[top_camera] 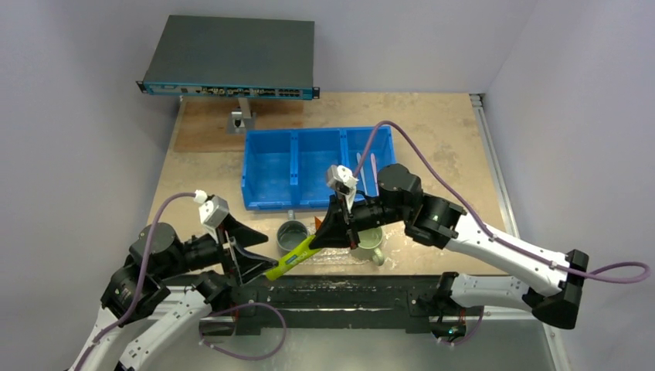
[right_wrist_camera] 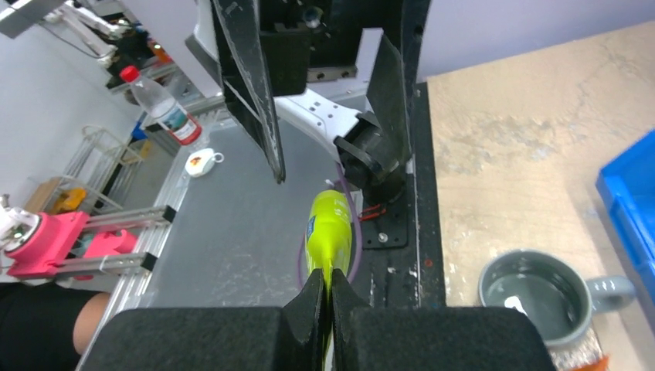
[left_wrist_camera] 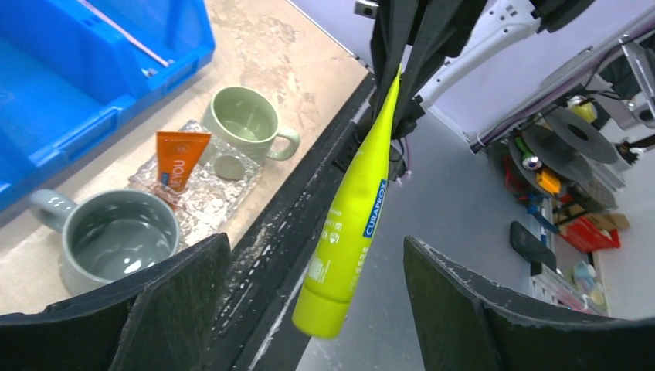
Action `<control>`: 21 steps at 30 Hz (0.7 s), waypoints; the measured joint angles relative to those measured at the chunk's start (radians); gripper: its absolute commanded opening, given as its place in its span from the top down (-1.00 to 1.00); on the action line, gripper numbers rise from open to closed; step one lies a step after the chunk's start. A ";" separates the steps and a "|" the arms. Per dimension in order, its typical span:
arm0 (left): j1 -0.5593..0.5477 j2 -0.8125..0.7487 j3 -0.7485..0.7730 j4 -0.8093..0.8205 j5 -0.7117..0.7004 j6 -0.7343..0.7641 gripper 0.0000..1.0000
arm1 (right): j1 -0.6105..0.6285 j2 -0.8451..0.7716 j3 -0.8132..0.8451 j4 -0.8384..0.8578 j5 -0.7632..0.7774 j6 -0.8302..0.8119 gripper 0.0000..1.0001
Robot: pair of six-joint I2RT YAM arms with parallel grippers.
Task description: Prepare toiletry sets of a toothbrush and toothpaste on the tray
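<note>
The green tube (left_wrist_camera: 351, 212) is clamped by the right hand (right_wrist_camera: 325, 294), while the left hand (left_wrist_camera: 314, 243) is spread apart around it.

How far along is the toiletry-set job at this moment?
Done: the orange tube lies on the tray. In hand: the right gripper is shut on the flat end of the green tube, which hangs between the fingers of the open left gripper. Left: that tube onto the tray, plus the toothbrushes; two lie in the blue bin, none visible on the tray.
</note>
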State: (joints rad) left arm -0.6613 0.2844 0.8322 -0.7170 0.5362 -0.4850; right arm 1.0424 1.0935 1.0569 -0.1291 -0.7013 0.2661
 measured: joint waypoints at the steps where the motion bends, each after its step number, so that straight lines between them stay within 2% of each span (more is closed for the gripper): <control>1: 0.000 0.003 0.010 -0.011 -0.014 0.002 -0.76 | 0.000 -0.008 0.009 -0.032 0.011 -0.014 1.00; 4: 0.000 0.011 0.038 -0.037 -0.061 0.011 -0.81 | 0.000 -0.033 0.038 -0.149 0.064 -0.052 1.00; 8: 0.000 0.022 0.058 -0.068 -0.121 0.025 -0.99 | 0.000 -0.063 0.085 -0.303 0.142 -0.086 1.00; 21: 0.000 0.062 0.059 -0.130 -0.271 0.047 -1.00 | 0.000 -0.064 0.198 -0.674 0.467 -0.076 1.00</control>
State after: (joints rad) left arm -0.6613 0.3462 0.8909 -0.8471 0.2653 -0.4377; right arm 1.0424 1.0294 1.2549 -0.8036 -0.2348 0.1905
